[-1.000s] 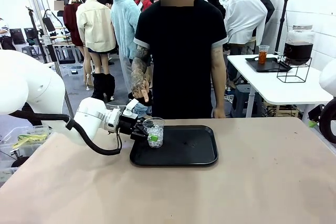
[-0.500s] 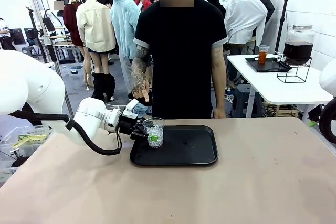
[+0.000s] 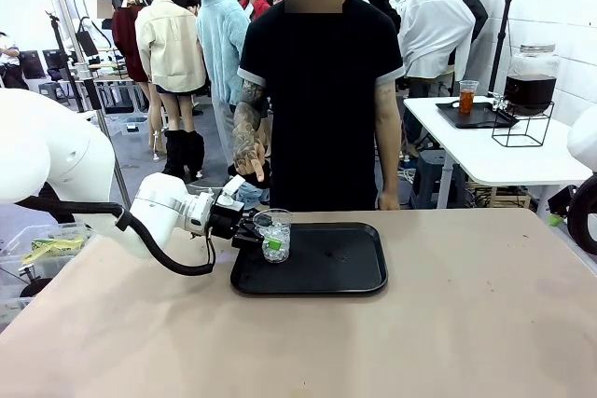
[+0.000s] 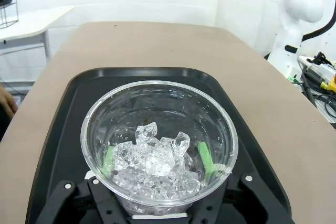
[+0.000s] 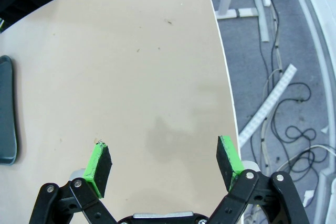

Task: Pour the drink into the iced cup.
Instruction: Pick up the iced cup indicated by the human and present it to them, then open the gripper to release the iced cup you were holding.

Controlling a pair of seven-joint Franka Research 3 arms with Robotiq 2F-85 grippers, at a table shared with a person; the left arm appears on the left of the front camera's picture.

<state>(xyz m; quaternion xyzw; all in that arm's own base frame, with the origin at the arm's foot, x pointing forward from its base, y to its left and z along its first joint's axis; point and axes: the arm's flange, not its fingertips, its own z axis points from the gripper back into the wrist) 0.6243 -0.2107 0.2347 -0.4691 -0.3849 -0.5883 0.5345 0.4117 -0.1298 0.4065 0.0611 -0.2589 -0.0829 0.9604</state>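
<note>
I had my left gripper (image 4: 157, 162) pinching the iced cup (image 4: 157, 98) at the tray's (image 4: 84, 87) left end, my right gripper (image 5: 164, 163) spread beyond the tray. No drink poured yet.

White rounded left arm (image 3: 166, 207), looped black cable (image 3: 168, 265), black right hand (image 5: 164, 163) with green pads (image 5: 98, 164) and silver screws (image 5: 48, 188).

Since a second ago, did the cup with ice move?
No. The iced cup stands at the same spot near the left edge of the black tray, between the left gripper's green pads.
</note>
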